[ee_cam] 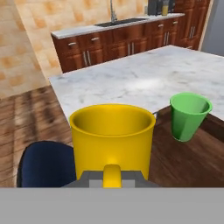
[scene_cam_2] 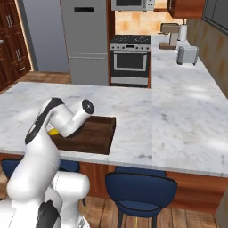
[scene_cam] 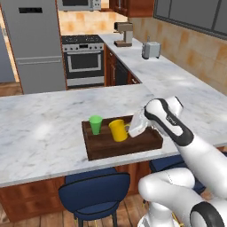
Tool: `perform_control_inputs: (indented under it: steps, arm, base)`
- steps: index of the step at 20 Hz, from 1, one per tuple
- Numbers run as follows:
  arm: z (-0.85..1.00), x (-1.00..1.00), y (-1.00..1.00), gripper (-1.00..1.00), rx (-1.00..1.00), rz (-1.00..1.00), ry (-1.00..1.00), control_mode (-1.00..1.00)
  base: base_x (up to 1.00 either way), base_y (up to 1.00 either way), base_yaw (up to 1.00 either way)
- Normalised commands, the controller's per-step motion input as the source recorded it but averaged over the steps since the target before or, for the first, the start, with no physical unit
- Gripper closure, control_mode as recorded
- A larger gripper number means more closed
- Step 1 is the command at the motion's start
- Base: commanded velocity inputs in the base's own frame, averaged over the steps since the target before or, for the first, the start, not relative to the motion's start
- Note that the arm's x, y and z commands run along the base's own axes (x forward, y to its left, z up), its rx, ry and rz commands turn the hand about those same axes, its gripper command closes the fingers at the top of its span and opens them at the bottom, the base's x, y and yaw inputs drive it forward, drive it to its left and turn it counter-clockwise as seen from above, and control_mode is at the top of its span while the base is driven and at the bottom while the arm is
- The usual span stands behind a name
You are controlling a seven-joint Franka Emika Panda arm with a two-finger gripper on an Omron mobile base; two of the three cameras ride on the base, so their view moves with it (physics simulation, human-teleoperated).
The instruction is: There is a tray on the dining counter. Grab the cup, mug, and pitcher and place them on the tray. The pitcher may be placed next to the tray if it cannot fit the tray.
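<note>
Cup (scene_cam: 95,124) stands at the tray's (scene_cam: 111,148) left end, done. Mug (scene_cam: 118,130) just right of it, held tilted over the tray, my gripper (scene_cam: 133,131) clamped on its handle. Release pending. Pitcher (ee_cam: 164,7) waits on the far sink counter (ee_cam: 109,26): still to fetch.

The bench (scene_cam: 44,128) is white-grey marble, veined and polished, with soft light patches on it. The tray (scene_cam: 115,146) looks like dark brown wood — matt, its grain faint. The mug (ee_cam: 112,138) is smooth yellow with a slight sheen, like glazed ceramic or plastic; the cup (ee_cam: 189,116) is bright green, smooth, plastic-looking. The stools (scene_cam: 94,191) have a dark blue, dull covering — possibly cloth. The floor (ee_cam: 26,118) is plank wood.
</note>
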Motion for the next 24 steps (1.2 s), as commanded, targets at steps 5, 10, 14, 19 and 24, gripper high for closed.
perform_control_inputs:
  steps: [5, 10, 14, 19, 24]
  arm:
    - [-0.19, 0.27, 0.02, 1.0, 0.0, 0.07, 0.0, -1.0]
    - [-0.17, 0.22, 0.03, 1.0, 0.0, 0.06, 0.0, -1.0]
    - [-0.16, 0.19, 0.11, 1.0, 0.0, 0.05, 0.0, -1.0]
    - [-0.18, 0.14, 0.12, 1.0, 0.0, 0.05, 0.0, -1.0]
    - [-0.15, 0.0, 0.01, 1.0, 0.0, 0.03, -0.01, -1.0]
  base:
    - [0.0, 0.0, 0.0]
    - [0.0, 0.0, 0.0]
    - [0.0, 0.0, 0.0]
    - [0.0, 0.0, 0.0]
    - [0.0, 0.0, 0.0]
